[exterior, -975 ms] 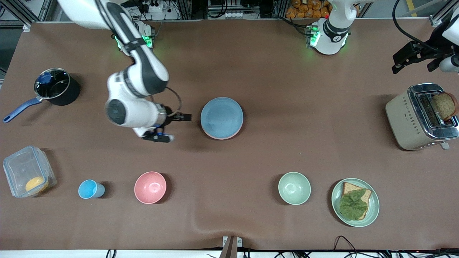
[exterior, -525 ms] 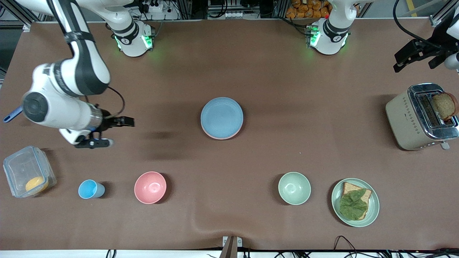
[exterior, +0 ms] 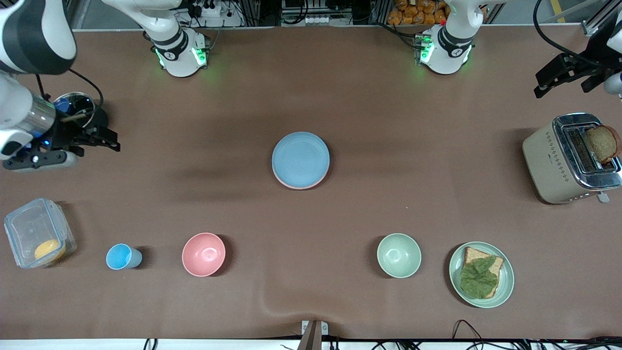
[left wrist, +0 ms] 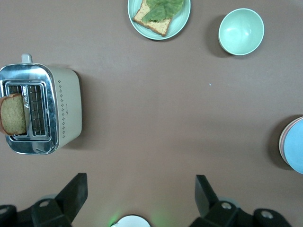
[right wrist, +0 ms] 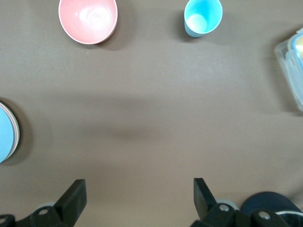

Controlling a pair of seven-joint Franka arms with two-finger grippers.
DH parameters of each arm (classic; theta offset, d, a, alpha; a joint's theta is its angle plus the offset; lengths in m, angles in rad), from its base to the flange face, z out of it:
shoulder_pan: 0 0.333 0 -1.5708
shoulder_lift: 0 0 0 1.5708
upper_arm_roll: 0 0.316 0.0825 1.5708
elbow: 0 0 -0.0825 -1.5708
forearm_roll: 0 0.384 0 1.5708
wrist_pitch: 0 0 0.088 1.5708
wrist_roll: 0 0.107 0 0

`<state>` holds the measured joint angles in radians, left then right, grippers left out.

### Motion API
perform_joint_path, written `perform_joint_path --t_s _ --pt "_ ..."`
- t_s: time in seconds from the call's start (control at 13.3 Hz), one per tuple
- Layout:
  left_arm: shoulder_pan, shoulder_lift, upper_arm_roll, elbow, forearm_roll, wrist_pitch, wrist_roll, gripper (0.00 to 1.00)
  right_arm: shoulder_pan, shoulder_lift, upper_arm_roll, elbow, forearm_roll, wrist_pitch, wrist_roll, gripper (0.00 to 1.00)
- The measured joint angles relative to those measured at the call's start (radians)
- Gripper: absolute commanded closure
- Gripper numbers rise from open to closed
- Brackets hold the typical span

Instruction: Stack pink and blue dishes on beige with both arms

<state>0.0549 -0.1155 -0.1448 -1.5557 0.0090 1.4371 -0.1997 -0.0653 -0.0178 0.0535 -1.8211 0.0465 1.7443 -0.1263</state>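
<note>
The light blue plate (exterior: 300, 158) lies on top of a stack in the middle of the table, and the pale pink plate's rim (exterior: 297, 187) shows just under it. The beige plate is hidden. The blue plate's edge also shows in the left wrist view (left wrist: 296, 146) and the right wrist view (right wrist: 5, 137). My right gripper (exterior: 108, 138) (right wrist: 138, 187) hangs open and empty over the pot at the right arm's end of the table. At the left arm's end, above the toaster's corner, my left gripper (exterior: 543, 82) (left wrist: 140, 182) is open and empty.
A black pot (exterior: 77, 116) and a clear lidded box (exterior: 39, 238) are at the right arm's end. A blue cup (exterior: 122, 256), pink bowl (exterior: 203, 254), green bowl (exterior: 399, 255) and green plate (exterior: 505, 287) with a sandwich line the near side. A toaster (exterior: 549, 163) holds bread.
The right arm has swung away from beside the plate stack to its own end of the table, over the pot. The left arm has hardly moved. The stack is unchanged.
</note>
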Motion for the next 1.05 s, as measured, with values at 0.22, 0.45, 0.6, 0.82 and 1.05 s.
perform_joint_path --t_s 0.22,0.45,0.6,0.82,1.05 --pt "0.000 0.001 0.003 -0.016 0.000 -0.001 -0.032 0.00 -0.002 -0.014 -0.006 0.079 -0.036 -0.095 0.006 0.00" --pt "0.000 0.002 0.004 -0.028 0.000 -0.001 -0.035 0.00 -0.002 -0.017 -0.014 0.175 -0.044 -0.182 0.041 0.00" --pt "0.000 0.003 0.004 -0.028 0.000 -0.001 -0.035 0.00 -0.003 -0.017 -0.025 0.188 -0.045 -0.183 0.046 0.00" --pt "0.000 0.005 0.004 -0.028 0.000 -0.001 -0.035 0.00 -0.007 -0.017 -0.030 0.188 -0.045 -0.183 0.046 0.00" --pt "0.000 0.005 0.004 -0.028 0.000 -0.001 -0.035 0.00 -0.007 -0.016 -0.030 0.188 -0.046 -0.183 0.046 0.00"
